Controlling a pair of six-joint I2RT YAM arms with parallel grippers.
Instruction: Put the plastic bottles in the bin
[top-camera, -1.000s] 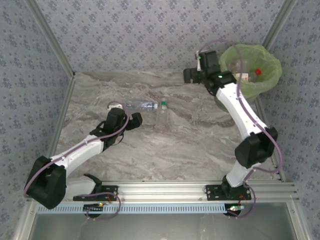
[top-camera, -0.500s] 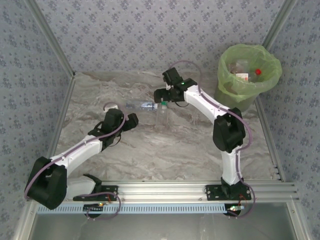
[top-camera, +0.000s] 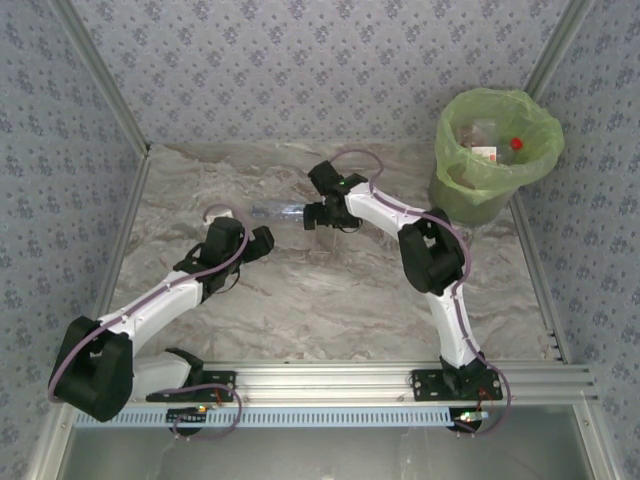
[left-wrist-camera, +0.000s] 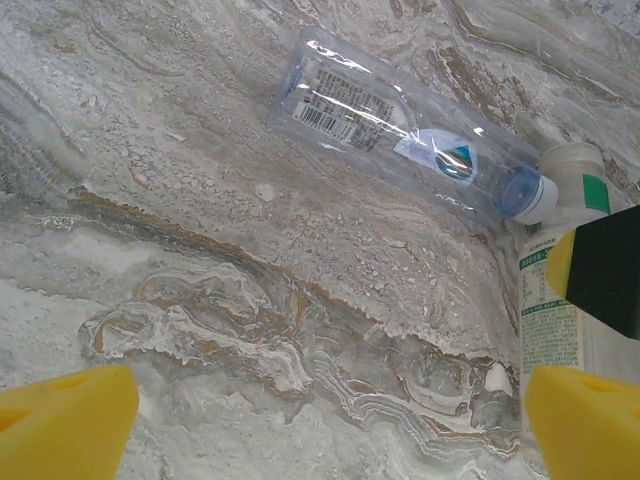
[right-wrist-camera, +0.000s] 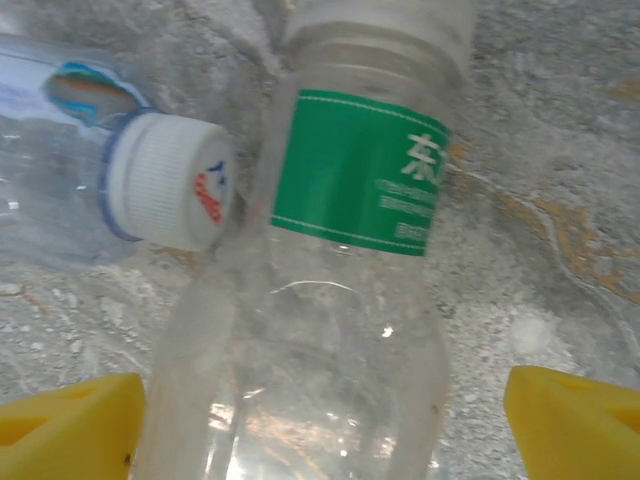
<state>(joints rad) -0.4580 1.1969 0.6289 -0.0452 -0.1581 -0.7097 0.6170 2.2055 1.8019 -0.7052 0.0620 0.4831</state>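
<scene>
Spread wide at the right gripper (right-wrist-camera: 322, 415), flanking the green-labelled bottle (right-wrist-camera: 360, 170) without pinching it. Spread too at the left gripper (left-wrist-camera: 325, 420), near the white-capped bottle (left-wrist-camera: 400, 140) lying just beside. Well apart at far right, the bin (top-camera: 480, 195).

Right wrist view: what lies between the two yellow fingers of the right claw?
In the right wrist view, the clear bottle with the green label lies between the fingers. A second bottle's white cap sits beside its neck.

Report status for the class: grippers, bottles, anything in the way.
Left gripper open, empty. Right gripper open, straddling green-label bottle. Second bottle lies cap-first beside its neck. Bin far right.
</scene>
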